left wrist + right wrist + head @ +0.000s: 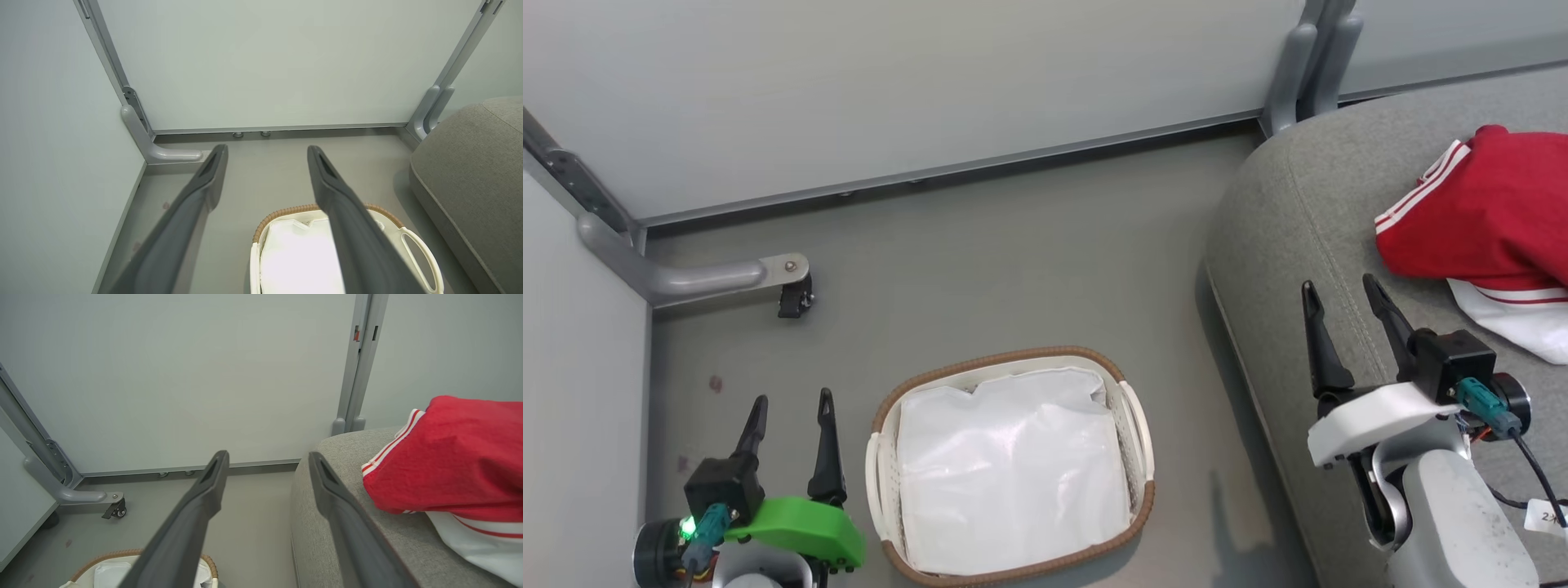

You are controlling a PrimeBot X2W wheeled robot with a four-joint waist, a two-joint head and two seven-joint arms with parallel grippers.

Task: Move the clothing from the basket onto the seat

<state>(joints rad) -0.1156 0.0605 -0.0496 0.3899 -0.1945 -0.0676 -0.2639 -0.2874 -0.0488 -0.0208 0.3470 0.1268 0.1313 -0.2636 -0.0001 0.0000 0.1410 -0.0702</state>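
The red clothing (1486, 208) with white stripes lies bunched on the grey seat (1282, 212) at the right, also visible as clothing (453, 461) on the seat (322, 522). The white basket (1131, 412) with a brown woven rim stands on the floor at lower centre, holding just a plain white liner sheet (1009, 469). My left gripper (793, 404) is open, left of the basket. My right gripper (1339, 287) is open over the seat's left side, left of the clothing and apart from it. The basket (425, 255) sits to the right of the left fingers.
Pale partition panels (915, 90) close off the back and left. A grey support foot with a caster (792, 296) sticks out over the floor at the left. Bare grey floor (1029, 261) lies between basket, wall and seat.
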